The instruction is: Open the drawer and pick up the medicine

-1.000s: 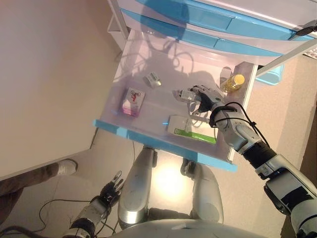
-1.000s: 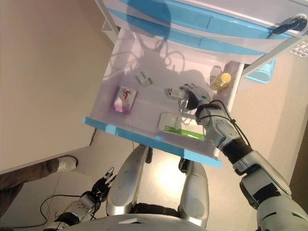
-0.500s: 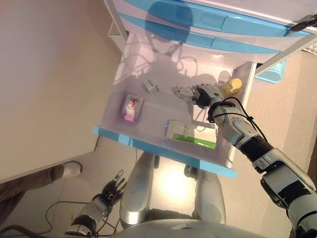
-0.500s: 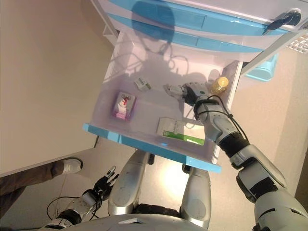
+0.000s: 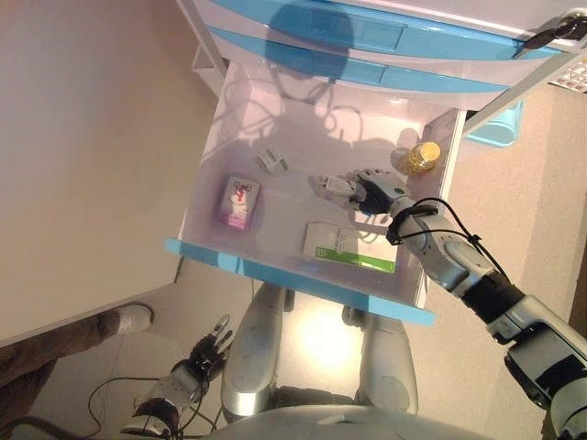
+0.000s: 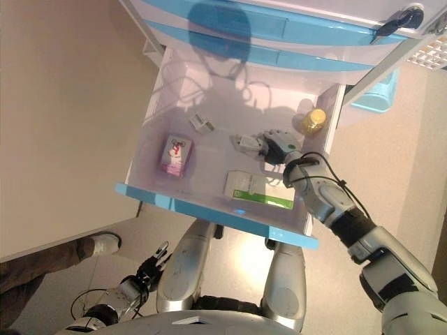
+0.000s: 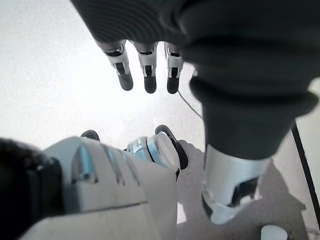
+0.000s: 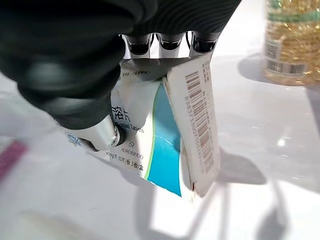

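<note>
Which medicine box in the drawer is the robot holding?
The white box with the blue stripe, pinched in the right hand. The pink box and green-edged box lie untouched.

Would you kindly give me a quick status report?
Right hand shut on medicine box, inside open drawer. Left hand open, idle. Nothing blocking.

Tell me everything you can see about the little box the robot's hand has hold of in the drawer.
The medicine box is a small white carton with a blue-green band, printed text on one face and a barcode along a narrow side. It looks like thin card, with its edges slightly creased. The right hand grips it between thumb and fingers inside the open drawer, near the yellow-capped bottle. It is held tilted; whether it is clear of the drawer floor I cannot tell.
</note>
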You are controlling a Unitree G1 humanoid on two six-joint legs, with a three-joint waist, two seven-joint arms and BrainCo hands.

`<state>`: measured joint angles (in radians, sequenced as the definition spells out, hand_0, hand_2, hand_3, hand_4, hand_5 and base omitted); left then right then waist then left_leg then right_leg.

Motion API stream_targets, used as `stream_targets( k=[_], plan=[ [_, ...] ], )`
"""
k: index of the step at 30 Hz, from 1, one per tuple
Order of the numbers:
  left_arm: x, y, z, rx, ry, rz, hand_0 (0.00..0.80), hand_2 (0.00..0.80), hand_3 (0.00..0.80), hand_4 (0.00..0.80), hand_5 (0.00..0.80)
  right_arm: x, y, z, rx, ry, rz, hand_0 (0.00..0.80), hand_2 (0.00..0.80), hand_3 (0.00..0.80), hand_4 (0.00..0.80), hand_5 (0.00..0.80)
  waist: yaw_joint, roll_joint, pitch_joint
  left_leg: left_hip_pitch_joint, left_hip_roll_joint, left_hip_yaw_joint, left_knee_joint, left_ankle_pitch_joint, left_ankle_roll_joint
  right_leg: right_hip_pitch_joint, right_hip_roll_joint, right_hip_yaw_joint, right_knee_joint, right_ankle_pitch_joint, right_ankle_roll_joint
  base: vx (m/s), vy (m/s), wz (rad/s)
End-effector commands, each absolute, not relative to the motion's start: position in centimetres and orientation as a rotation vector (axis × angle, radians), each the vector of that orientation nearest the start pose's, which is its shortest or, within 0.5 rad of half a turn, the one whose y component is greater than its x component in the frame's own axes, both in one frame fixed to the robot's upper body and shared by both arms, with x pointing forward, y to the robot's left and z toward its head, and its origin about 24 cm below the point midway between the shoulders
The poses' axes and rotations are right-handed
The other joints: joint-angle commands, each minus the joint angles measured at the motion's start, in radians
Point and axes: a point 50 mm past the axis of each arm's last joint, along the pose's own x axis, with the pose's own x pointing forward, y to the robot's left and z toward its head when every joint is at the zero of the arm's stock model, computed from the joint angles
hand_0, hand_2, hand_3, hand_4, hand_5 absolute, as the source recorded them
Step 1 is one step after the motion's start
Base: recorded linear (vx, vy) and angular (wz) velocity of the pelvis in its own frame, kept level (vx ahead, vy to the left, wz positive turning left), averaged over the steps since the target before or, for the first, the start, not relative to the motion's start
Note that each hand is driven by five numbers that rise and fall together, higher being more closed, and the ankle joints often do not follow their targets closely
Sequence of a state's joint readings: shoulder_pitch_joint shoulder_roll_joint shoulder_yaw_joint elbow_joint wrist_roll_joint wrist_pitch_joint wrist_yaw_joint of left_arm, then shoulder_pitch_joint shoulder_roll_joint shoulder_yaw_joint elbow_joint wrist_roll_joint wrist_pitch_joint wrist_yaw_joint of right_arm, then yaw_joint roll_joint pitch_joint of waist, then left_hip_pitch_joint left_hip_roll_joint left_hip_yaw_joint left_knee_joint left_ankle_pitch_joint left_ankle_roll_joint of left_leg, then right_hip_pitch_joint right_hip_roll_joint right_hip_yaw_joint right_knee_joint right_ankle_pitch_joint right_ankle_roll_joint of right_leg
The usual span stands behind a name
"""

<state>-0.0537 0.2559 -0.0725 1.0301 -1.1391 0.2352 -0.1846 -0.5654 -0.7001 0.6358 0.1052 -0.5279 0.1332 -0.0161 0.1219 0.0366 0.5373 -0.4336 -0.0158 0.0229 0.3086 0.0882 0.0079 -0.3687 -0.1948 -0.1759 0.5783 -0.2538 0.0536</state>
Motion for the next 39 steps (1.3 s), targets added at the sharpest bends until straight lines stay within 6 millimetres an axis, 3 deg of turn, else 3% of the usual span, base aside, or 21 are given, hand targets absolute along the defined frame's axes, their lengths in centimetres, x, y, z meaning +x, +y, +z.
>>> stream_targets(
  k=[1, 7, 17, 30, 39],
  plan=[
    [12.0, 21.1, -15.0, -0.931, 1.006, 0.396, 0.0, 0.0, 0.0, 0.0, 0.0, 30.6, -12.2, 15.6, -1.285, -0.539, 0.403, 0.8, 0.8, 0.8, 0.8, 0.8, -0.014, -0.013, -0.017, 0.081, -0.019, 0.013, 0.027, -0.159, 0.033, 0.027, 0.028, 0.023, -0.064, 0.086, 0.002, 0.053, -0.03, -0.02],
    [10.6, 21.3, -15.4, -0.898, 1.031, 0.409, 0.0, 0.0, 0.0, 0.0, 0.0, 26.9, -11.3, 19.6, -1.185, -0.783, 0.517, 0.8, 0.8, 0.8, 0.8, 0.8, -0.038, -0.023, -0.049, 0.138, -0.019, 0.015, -0.009, -0.165, 0.033, 0.071, 0.037, 0.043, -0.099, 0.091, 0.014, 0.061, -0.032, -0.09],
    [9.3, 21.3, -15.8, -0.824, 1.071, 0.442, 0.0, 0.0, 0.0, 0.0, 0.0, 23.1, -11.1, 23.6, -1.057, -1.019, 0.595, 0.8, 0.8, 0.8, 0.8, 0.8, -0.059, -0.043, -0.147, 0.256, -0.021, 0.027, -0.108, -0.164, 0.025, 0.176, 0.051, 0.052, -0.186, 0.104, 0.032, 0.059, -0.052, -0.08],
    [6.1, 20.7, -16.9, -0.753, 1.212, 0.529, 0.0, 0.0, 0.0, 0.0, 0.0, 21.3, -10.8, 25.8, -0.91, -1.094, 0.637, 0.8, 0.8, 0.8, 0.8, 0.8, -0.061, -0.07, -0.304, 0.4, -0.014, 0.021, -0.22, -0.166, 0.024, 0.295, 0.063, 0.036, -0.261, 0.121, 0.049, 0.122, -0.031, -0.05],
    [5.1, 20.7, -17.1, -0.729, 1.263, 0.577, 0.0, 0.0, 0.0, 0.0, 0.0, 21.4, -11.6, 27.2, -0.916, -1.185, 0.413, 0.8, 0.8, 0.8, 0.8, 0.8, -0.062, -0.086, -0.348, 0.433, -0.015, 0.026, -0.237, -0.18, 0.029, 0.324, 0.056, 0.034, -0.28, 0.142, 0.065, 0.052, -0.002, -0.02]
  ],
)
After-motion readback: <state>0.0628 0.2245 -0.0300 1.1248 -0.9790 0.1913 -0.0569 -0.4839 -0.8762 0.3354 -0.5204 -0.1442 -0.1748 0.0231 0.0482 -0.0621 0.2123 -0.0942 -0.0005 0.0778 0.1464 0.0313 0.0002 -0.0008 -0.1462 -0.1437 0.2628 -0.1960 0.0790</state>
